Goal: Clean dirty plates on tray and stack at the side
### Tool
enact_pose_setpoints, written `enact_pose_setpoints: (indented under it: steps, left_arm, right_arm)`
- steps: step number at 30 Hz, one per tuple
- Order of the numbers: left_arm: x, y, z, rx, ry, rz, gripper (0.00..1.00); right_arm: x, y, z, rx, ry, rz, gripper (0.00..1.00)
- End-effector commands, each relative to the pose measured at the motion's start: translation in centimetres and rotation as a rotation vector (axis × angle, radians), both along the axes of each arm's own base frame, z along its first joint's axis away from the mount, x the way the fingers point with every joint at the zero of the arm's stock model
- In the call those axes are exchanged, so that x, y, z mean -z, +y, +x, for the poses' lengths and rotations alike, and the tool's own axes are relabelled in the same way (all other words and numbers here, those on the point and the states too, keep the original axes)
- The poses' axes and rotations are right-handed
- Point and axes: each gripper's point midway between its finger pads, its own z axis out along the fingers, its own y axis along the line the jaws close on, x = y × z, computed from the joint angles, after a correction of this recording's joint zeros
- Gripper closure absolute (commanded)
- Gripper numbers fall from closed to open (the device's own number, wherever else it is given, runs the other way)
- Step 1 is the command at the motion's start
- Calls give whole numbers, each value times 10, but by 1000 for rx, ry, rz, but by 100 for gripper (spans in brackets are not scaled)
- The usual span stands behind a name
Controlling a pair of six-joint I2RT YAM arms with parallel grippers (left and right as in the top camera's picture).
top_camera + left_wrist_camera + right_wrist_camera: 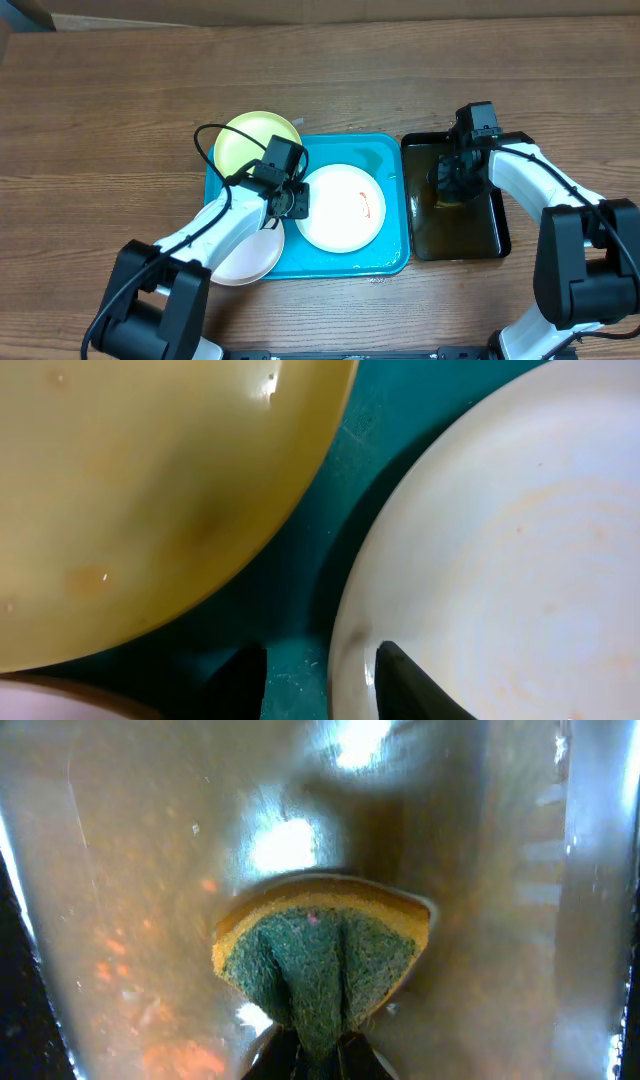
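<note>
On the turquoise tray (392, 160) lies a white plate (335, 228) with an orange-red smear (365, 205). A lime-green plate (255, 140) overlaps the tray's far-left corner. A second white plate (250, 262) hangs over its near-left edge. My left gripper (293, 200) is at the smeared plate's left rim. In the left wrist view that gripper (318, 652) straddles the white plate (520, 540) rim, open, with bare tray (320, 540) between the left finger (242, 682) and the rim. The green plate (150, 490) lies beyond. My right gripper (320, 1058) is shut on a folded green-and-yellow sponge (320, 960).
A black tray (465, 238) of brownish water stands right of the turquoise tray, with my right gripper (455, 185) down inside it. The wet bottom of the black tray (130, 870) shows orange specks. Brown wooden table (120, 110) surrounds both trays.
</note>
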Motion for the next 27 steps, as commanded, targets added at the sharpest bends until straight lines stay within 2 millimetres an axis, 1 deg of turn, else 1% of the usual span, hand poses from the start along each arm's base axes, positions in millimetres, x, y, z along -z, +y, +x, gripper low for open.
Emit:
enact_pose_setpoints:
  steps: [1, 4, 6, 7, 8, 9, 13, 15, 17, 18, 19, 20, 21, 22, 23, 24, 25, 27]
  left_arm:
    - [13, 1, -2, 4, 32, 19, 64]
    - [13, 1, -1, 8, 29, 20, 77]
    - [12, 1, 0, 28, 23, 24, 80]
    - [11, 0, 1, 33, 21, 25, 84]
    - [11, 0, 2, 38, 17, 28, 89]
    - [10, 0, 2, 38, 16, 28, 96]
    - [8, 1, 5, 35, 10, 35, 96]
    - [7, 3, 5, 25, 15, 45, 96]
    - [6, 3, 6, 18, 15, 42, 96]
    - [4, 3, 7, 18, 11, 40, 96]
    - [2, 1, 9, 19, 7, 36, 96]
    - [0, 1, 10, 15, 6, 32, 96]
    - [-1, 1, 10, 2, 10, 30, 96]
    - [-3, 0, 11, -13, 13, 25, 96]
    - [-4, 0, 12, -24, 15, 20, 96]
    - [-6, -2, 12, -38, 21, 8, 96]
    - [-8, -5, 12, -48, 27, -13, 96]
    - [-10, -13, 11, -71, 46, -61, 96]
  right_arm:
    - [-9, 4, 8, -10, -15, 6, 96]
    - [-14, 4, 11, -10, -17, 7, 96]
    - [-21, 4, 13, -7, -20, 7, 96]
    - [-26, 5, 15, -1, -22, 9, 96]
    - [-31, 5, 17, 9, -24, 11, 96]
    - [-35, 5, 18, 14, -26, 13, 96]
    - [-52, 5, 18, 20, -11, 11, 96]
    - [-52, 5, 17, 45, -2, 19, 96]
    - [-52, 12, 15, 13, 4, 47, 96]
    - [-51, 9, 13, -21, 9, 24, 96]
    - [-53, -11, 13, 41, 6, -75, 96]
    - [-54, -21, 14, 109, -3, -115, 96]
    - [-55, -19, 16, 138, -11, -97, 96]
    - [-55, -8, 19, 113, -17, -38, 96]
    - [-56, 7, 20, 31, -19, 33, 96]
    - [-56, 16, 19, -32, -19, 67, 96]
    - [-57, 15, 18, -41, -18, 59, 96]
    - [-56, 7, 19, 50, -16, 25, 96]
